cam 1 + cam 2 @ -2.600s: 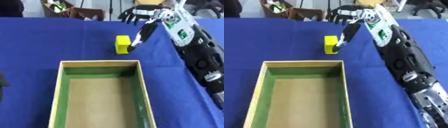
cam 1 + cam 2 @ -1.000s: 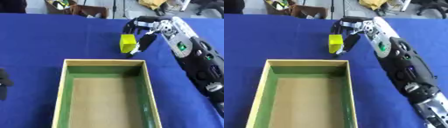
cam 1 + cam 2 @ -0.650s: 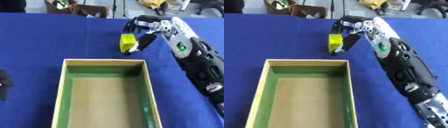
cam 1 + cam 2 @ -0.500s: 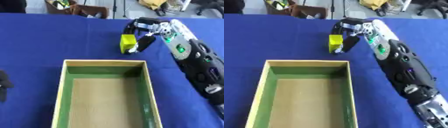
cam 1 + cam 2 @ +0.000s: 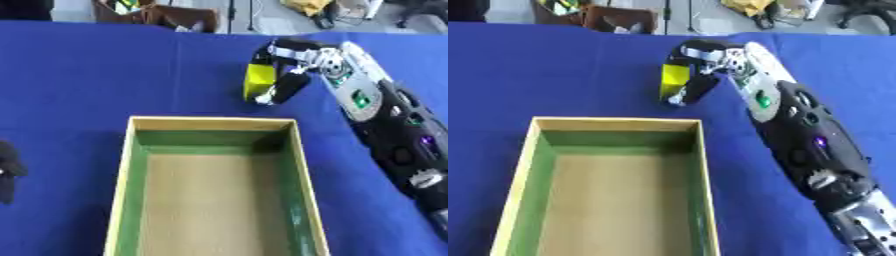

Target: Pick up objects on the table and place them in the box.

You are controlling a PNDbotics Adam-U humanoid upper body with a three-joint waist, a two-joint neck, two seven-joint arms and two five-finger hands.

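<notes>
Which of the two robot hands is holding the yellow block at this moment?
The right hand, curled round the yellow block beyond the box. The left hand holds nothing, showing only at the view's left edge.

Bright, even light; soft blur throughout.

Both views come from the head stereo cam, looking steeply down and fwd at the blue table (image 5: 87, 75). Left eye sits slightly left, so the box (image 5: 131, 165) lies more centred there; in the right eye view it's shifted left. Both are fairly near and share box, right arm (image 5: 798, 140) and the floor strip at the far edge.
</notes>
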